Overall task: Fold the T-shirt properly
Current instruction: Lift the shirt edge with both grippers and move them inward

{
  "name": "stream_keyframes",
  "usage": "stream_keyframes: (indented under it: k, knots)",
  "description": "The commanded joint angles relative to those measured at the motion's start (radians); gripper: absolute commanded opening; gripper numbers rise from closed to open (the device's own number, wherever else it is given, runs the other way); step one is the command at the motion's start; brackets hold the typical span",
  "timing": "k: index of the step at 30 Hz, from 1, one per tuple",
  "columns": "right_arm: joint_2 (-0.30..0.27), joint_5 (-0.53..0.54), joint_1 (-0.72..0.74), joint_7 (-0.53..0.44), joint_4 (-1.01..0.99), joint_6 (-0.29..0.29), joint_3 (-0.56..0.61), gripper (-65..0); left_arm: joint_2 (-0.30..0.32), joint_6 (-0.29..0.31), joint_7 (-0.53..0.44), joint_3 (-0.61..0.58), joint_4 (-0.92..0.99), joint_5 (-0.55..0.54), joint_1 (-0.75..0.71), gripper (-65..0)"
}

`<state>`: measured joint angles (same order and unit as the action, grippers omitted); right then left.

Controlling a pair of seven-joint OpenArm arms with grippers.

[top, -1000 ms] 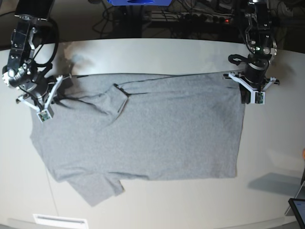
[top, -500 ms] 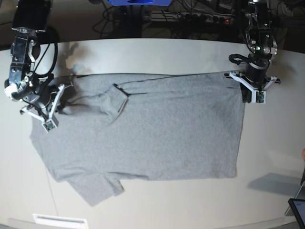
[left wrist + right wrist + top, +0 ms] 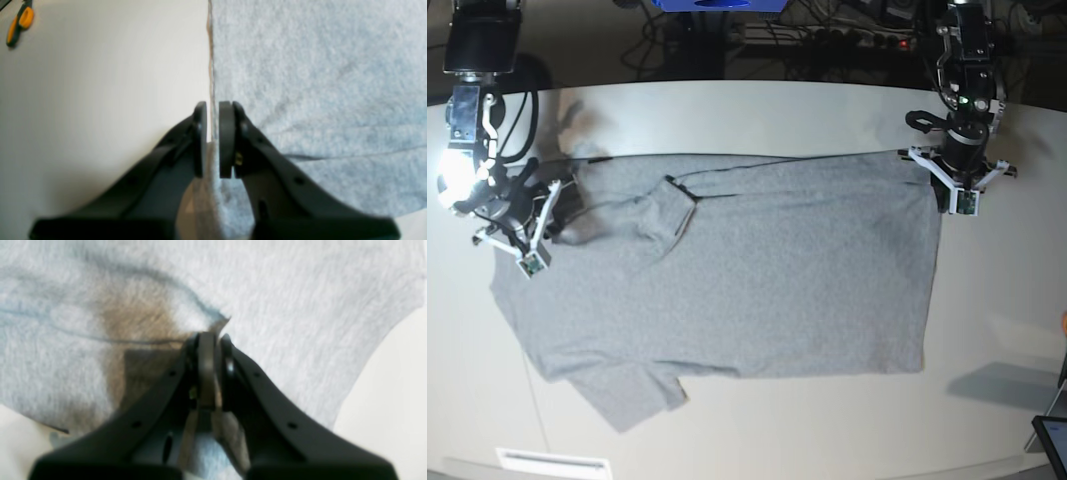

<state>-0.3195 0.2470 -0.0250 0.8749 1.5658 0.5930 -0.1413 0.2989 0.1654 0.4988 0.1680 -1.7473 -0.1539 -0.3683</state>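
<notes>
task stage: early, by my judgement; the light heather-grey short-sleeved cotton t-shirt (image 3: 727, 280) lies spread nearly flat on the pale, smooth table top (image 3: 757, 110), plain side up, with no full fold made.
done: only the far-side sleeve (image 3: 662, 215) is turned in over the body, with creases around it.
left to do: near sleeve (image 3: 632, 395) lies out flat; body needs folding over.
left gripper (image 3: 212, 140): black jaws pressed nearly together, pinching the shirt's hem edge at the far corner.
right gripper (image 3: 210, 350): black jaws pressed together on a raised tab of cloth near the shoulder.
fabric: soft, fuzzy heathered knit; limp, drapes and wrinkles where pulled.
shape: wide rectangle body, straight hem, short flared sleeves.
other: orange-handled tool (image 3: 18, 21) at the table's edge, well apart.
</notes>
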Motion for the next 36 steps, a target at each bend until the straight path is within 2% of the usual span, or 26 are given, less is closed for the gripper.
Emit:
stream_keyframes:
  k: [1,6,9,13,18,22,26,29,31,34,36]
  knots:
    - [-0.028,-0.018,0.018,-0.026,0.015,-0.003,-0.005,-61.4,0.003,-0.005,-0.022,0.008,-0.018,0.006,0.002,-57.8]
    - [-0.027,-0.17,0.046,-0.038,0.015,-0.003,-0.005,-61.4,-0.002,-0.005,-0.022,0.008,-0.019,0.006,-0.007,-57.8]
    - [-0.027,-0.226,0.072,-0.038,0.015,-0.003,-0.005,-61.2,-0.002,-0.005,-0.022,0.002,-0.026,0.006,-0.011,-57.8]
    - [-0.028,-0.231,0.079,-0.036,0.015,-0.002,-0.004,-60.6,-0.002,-0.005,-0.022,0.002,-0.024,0.006,-0.016,-57.8]
    - [-0.028,-0.231,0.079,-0.038,0.022,0.0,-0.004,-46.9,-0.002,-0.005,-0.022,0.003,-0.024,0.006,-0.018,-57.8]
    - [-0.03,-0.232,0.112,-0.043,0.022,0.0,-0.01,-41.8,-0.002,-0.005,-0.022,0.005,-0.026,0.006,-0.018,-57.8]
    - [-0.031,-0.235,0.138,-0.145,0.022,-0.012,-0.027,-40.0,-0.002,-0.005,-0.022,0.0,-0.026,0.006,-0.018,-57.8]
    - [-0.034,-0.235,0.135,-0.199,0.022,-0.11,-0.054,-39.9,-0.004,-0.005,-0.022,-0.002,-0.026,0.006,-0.018,-57.8]
    - [-0.037,-0.235,0.122,-0.191,0.029,-0.135,-0.059,-39.9,-0.004,-0.005,-0.022,-0.002,-0.026,0.006,-0.018,-57.8]
    - [-0.048,-0.235,0.036,-0.113,0.126,-0.12,-0.059,-40.5,-0.004,-0.005,-0.022,-0.002,-0.026,0.006,-0.018,-57.8]
    - [-0.028,-0.234,-0.034,-0.095,0.224,-0.106,-0.062,-40.5,-0.004,-0.005,-0.025,-0.002,-0.026,0.006,-0.018,-57.8]
